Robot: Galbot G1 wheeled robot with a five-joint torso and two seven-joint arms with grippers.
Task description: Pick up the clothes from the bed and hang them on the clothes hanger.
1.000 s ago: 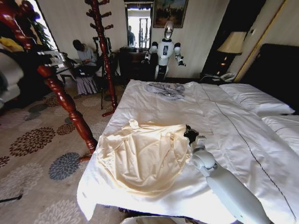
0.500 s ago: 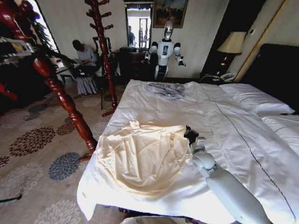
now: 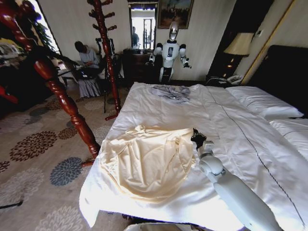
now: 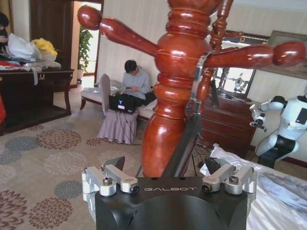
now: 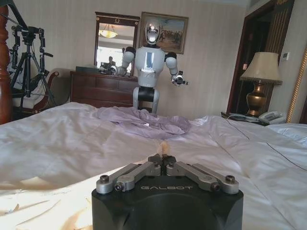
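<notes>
The cream-yellow clothes point(image 3: 149, 161) lie crumpled on the near left part of the bed point(image 3: 231, 125). My right gripper point(image 3: 196, 137) is held above the cover at the shirt's right edge. In the right wrist view its fingers point(image 5: 144, 168) meet, and a small tuft of cream fabric point(image 5: 164, 146) pokes out at their tips. The slim black clothes hanger point(image 4: 184, 139) hangs by its silver hook point(image 4: 197, 72) from a peg of the reddish wooden coat stand point(image 4: 177, 96). My left gripper point(image 4: 164, 165) is open just below it, the hanger's lower end between the spread fingers.
The coat stand point(image 3: 62, 96) leans close to the bed's left side, and a second one point(image 3: 108, 53) stands behind it. A grey garment point(image 3: 171, 92) lies at the far end of the bed. Another robot point(image 3: 169, 50) stands beyond, with pillows point(image 3: 262, 101) at the right.
The shirt's top edge has flattened and drawn slightly toward my right gripper, which shifted a little right. My left arm has almost left the head view's left edge.
</notes>
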